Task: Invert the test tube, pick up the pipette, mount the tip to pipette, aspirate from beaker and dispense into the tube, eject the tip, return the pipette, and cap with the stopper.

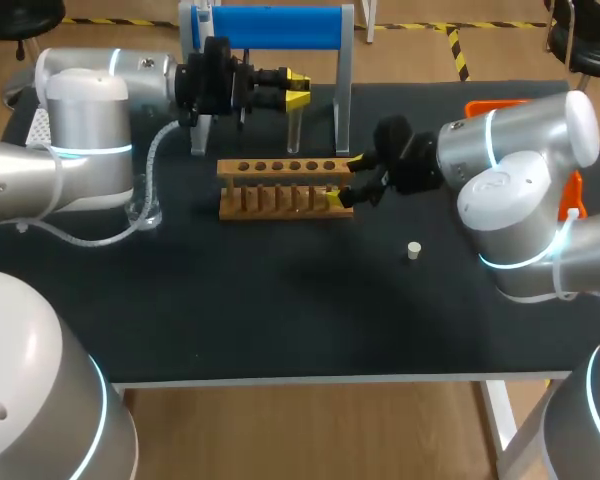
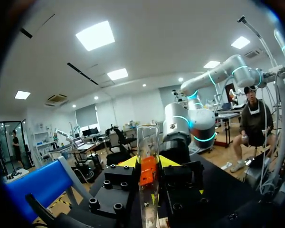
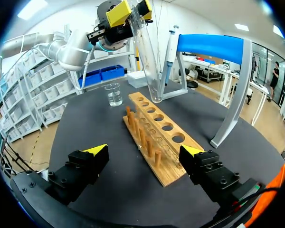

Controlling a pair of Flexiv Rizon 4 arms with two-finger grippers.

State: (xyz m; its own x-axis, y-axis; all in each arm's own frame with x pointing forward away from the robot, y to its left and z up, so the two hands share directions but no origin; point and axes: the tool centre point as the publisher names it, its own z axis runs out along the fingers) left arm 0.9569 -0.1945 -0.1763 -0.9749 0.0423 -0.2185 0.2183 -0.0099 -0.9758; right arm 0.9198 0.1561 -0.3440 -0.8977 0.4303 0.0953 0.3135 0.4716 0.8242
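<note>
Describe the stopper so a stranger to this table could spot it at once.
Start at the black table and find the wooden test tube rack near its middle. Right of the rack's end and nearer the robot, the stopper sits alone on bare tabletop. It is a small cream plug, the only loose little thing there.

Black table (image 1: 280,320), white frame. Wooden floor (image 1: 310,430) with yellow-black tape (image 1: 458,50). Ceiling panel lights (image 2: 96,35) on, white ceiling.
</note>
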